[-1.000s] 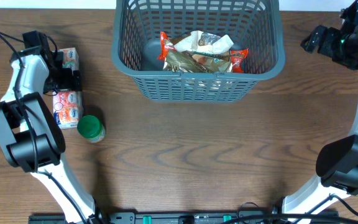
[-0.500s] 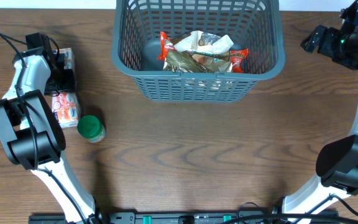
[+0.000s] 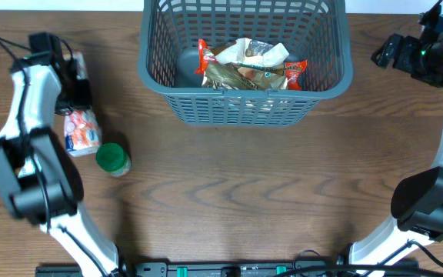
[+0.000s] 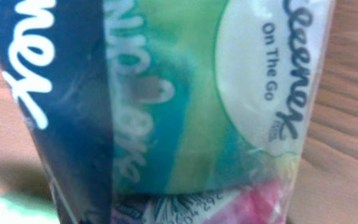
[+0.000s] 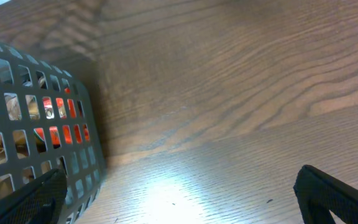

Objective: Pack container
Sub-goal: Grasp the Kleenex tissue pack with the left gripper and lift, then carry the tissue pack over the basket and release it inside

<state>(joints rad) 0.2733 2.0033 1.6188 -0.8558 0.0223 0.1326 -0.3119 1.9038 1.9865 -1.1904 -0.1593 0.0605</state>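
Observation:
The container [image 3: 241,108], a large dark grey slotted basket, stands at the back centre and holds several crinkled snack bags [image 3: 244,65]. Its slotted wall [image 5: 30,124] also fills the left of the right wrist view. My left gripper [image 3: 74,88] is at the far left, shut on the middle of a clear-wrapped bundle of tissue packs [image 3: 81,131]. That bundle [image 4: 197,106] fills the left wrist view and hides the fingers. My right gripper [image 5: 179,205] hangs open over bare wood to the right of the container, and in the overhead view [image 3: 394,50] it is at the far right.
A jar with a green lid [image 3: 112,158] stands just in front of the tissue bundle. The wooden table [image 3: 244,192] spreads out in front of the container.
The left gripper has closed on the tissue bundle. The left arm has shifted and the bundle's pink end has tilted slightly. The right arm has not moved.

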